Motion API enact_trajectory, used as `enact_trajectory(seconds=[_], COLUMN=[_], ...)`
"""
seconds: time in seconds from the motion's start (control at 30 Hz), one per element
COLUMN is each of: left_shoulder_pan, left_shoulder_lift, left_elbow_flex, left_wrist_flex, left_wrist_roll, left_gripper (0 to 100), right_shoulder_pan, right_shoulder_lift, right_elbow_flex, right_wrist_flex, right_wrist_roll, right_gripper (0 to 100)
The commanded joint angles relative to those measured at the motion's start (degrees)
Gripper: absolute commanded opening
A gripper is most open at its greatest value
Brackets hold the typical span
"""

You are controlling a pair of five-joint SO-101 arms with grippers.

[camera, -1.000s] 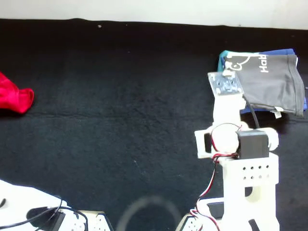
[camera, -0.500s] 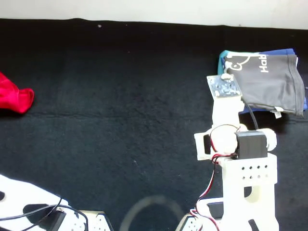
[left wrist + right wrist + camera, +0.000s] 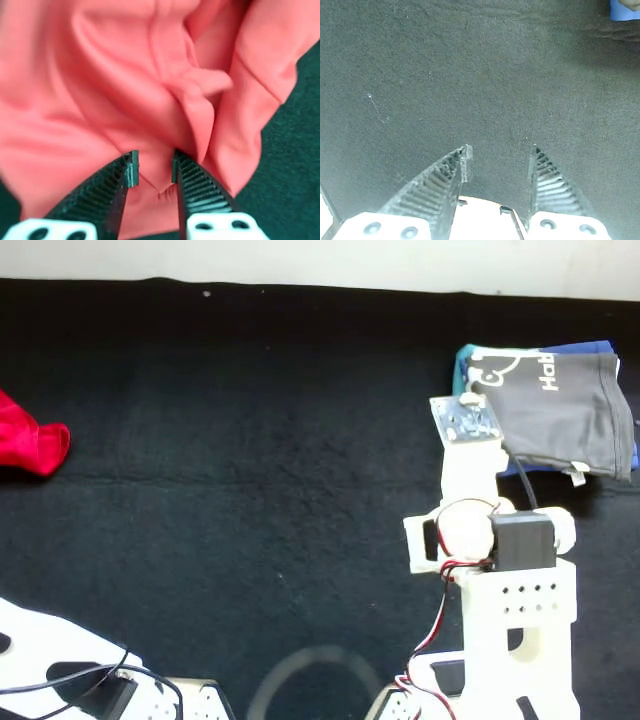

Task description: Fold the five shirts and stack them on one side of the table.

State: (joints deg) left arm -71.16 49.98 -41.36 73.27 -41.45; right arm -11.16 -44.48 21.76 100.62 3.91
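Note:
A crumpled red shirt [image 3: 30, 440] lies at the table's left edge. In the left wrist view the red shirt [image 3: 125, 80] bunches up close, and my left gripper [image 3: 154, 167] is part open at a fold of it, with creases running down between the two fingers. A folded grey shirt [image 3: 565, 410] lies on a folded blue shirt [image 3: 590, 348] at the back right. My right arm [image 3: 490, 540] stands just in front of that stack. Its gripper [image 3: 499, 152] hangs open over bare black cloth, holding nothing. A corner of the blue shirt [image 3: 625, 9] shows beyond it.
The black table cover [image 3: 250, 460] stretches wide between the red shirt and the stack. A white wall strip [image 3: 320, 260] runs behind the far edge. My left arm's white base [image 3: 60, 670] sits at the near left corner.
The left arm's base part at the near left has shifted slightly. The red shirt and the folded stack lie where they were; the right arm barely moved.

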Motion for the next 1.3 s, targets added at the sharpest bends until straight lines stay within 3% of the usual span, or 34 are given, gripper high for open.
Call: enact_trajectory(seconds=[0.0,0.13,0.23,0.47,0.7,0.83,1.03,1.27], left_shoulder_pan=[0.7,0.1,0.4,5.7,16.6,22.0,32.7,51.6], left_shoulder_lift=[2.5,4.8,4.5,0.0,-6.5,-12.4,-24.7,-43.4], left_elbow_flex=[-2.0,-2.0,-2.5,-10.6,-22.5,-23.2,-16.2,1.5], left_wrist_flex=[-1.7,-3.0,-1.8,11.3,27.6,28.5,28.5,28.5], left_wrist_roll=[-2.9,-2.8,-1.1,5.0,11.3,15.1,16.8,17.1], left_gripper=[13,11,0,1,1,1,1,1], right_shoulder_pan=[-0.5,-0.5,-0.5,-0.5,-0.5,-0.3,-0.3,-0.3], right_shoulder_lift=[-1.1,-1.1,-0.9,-0.7,-1.0,-1.0,-0.7,-0.7], right_elbow_flex=[0.0,0.0,0.0,0.0,6.5,10.9,12.8,12.5], right_wrist_flex=[0.2,0.2,0.2,-0.9,-5.5,-8.7,-13.5,-16.5], right_wrist_roll=[-0.2,-0.2,-0.2,-0.2,-0.2,-0.2,-0.2,-0.2], right_gripper=[18.7,18.7,18.7,18.7,18.7,18.7,18.7,18.7])
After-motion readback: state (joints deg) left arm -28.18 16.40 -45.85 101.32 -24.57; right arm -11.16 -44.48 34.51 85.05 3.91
